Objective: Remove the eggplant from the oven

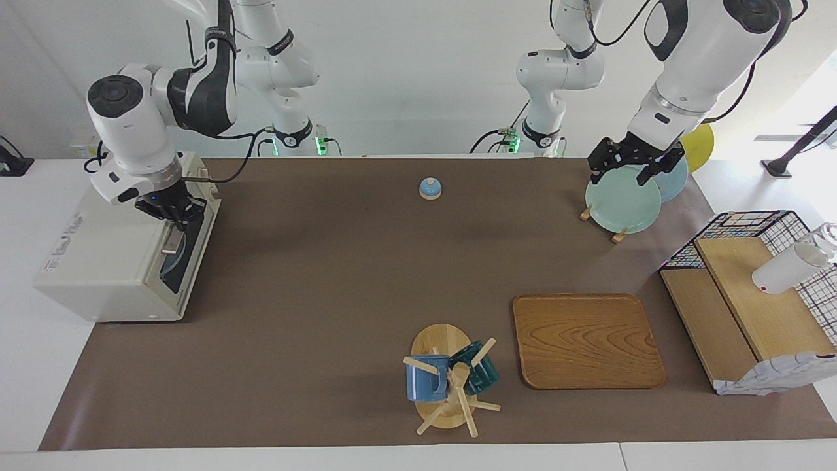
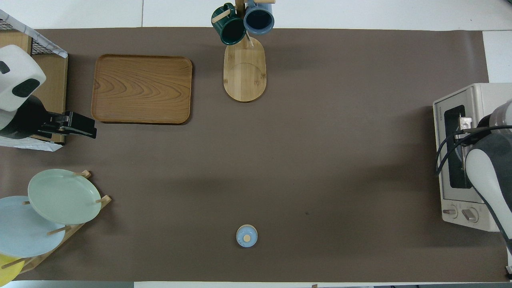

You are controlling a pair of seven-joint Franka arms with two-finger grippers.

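Observation:
The cream-white oven (image 1: 111,261) stands at the right arm's end of the table, its glass door closed; it also shows in the overhead view (image 2: 456,160). My right gripper (image 1: 175,219) is down at the top of the door, by the metal bar handle (image 1: 169,247). I cannot tell whether it grips the handle. The eggplant is hidden. Only something pale blue shows through the door glass. My left gripper (image 1: 621,175) is open and empty, raised over the table at the left arm's end, by the plate rack; it also shows in the overhead view (image 2: 90,128).
A rack of plates (image 1: 621,203) and a wire basket with wooden shelves (image 1: 752,229) stand at the left arm's end. A wooden tray (image 1: 588,340) and a mug tree (image 1: 451,379) lie farther from the robots. A small blue bell (image 1: 430,188) sits near the robots.

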